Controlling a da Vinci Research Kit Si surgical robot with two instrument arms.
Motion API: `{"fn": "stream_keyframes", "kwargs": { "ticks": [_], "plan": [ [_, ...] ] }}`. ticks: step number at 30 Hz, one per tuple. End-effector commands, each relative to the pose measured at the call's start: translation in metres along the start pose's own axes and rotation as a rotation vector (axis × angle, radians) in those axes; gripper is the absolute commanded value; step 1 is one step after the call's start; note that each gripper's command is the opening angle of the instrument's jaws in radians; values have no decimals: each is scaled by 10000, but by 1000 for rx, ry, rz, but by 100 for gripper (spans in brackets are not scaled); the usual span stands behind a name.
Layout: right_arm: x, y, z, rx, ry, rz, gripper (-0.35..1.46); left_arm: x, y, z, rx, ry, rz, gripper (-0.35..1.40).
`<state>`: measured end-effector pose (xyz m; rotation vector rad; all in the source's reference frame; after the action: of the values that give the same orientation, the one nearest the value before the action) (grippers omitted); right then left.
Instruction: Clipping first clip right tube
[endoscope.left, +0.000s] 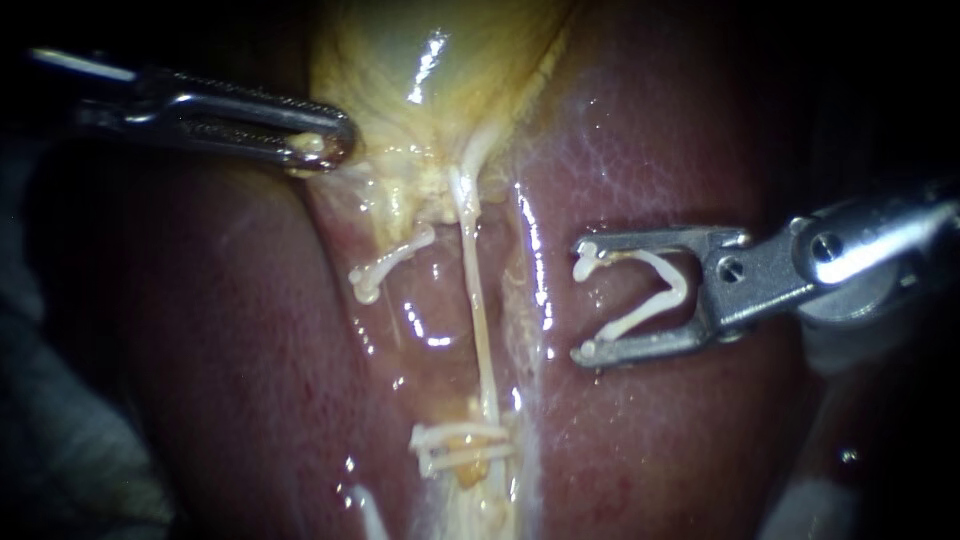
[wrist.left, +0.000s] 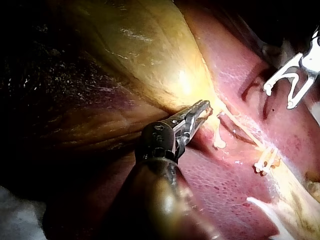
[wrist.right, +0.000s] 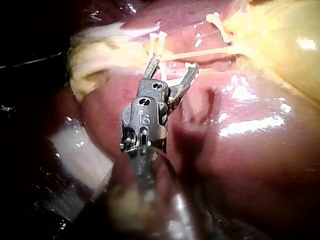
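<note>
A thin pale tube (endoscope.left: 478, 300) runs down from the yellow gallbladder (endoscope.left: 420, 60) over the dark red liver (endoscope.left: 650, 430). My right instrument (endoscope.left: 583, 300) comes in from the right, its jaws spread wide around an open white clip (endoscope.left: 650, 295). It stands to the right of the tube, not touching it. In the right wrist view the same jaws (wrist.right: 172, 65) sit just short of the tube (wrist.right: 200, 52). My left instrument (endoscope.left: 325, 148) is shut on the gallbladder's lower edge, as the left wrist view (wrist.left: 205, 106) also shows.
White clips (endoscope.left: 462, 445) lie across the lower end of the tube. Another clip (endoscope.left: 390, 262) sits on a short stub to its left. White gauze (wrist.right: 75, 145) lies beside the liver, below my left instrument's shaft.
</note>
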<state>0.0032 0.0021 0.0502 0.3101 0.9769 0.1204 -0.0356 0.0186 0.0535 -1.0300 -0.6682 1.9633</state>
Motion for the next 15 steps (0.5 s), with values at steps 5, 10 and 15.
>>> {"fn": "stream_keyframes", "kwargs": {
  "ticks": [5, 10, 15],
  "plan": [
    [-6, -1, 16, -4, 4, 44, 48, -1, -1, 1, 0, 0, 1, -35],
    [-18, -2, 31, 11, 5, 119, 48, -1, -1, 1, 0, 0, 1, -35],
    [-34, -3, 51, 35, 5, 185, 48, -1, -1, 1, 0, 0, 1, -35]
  ]
}}
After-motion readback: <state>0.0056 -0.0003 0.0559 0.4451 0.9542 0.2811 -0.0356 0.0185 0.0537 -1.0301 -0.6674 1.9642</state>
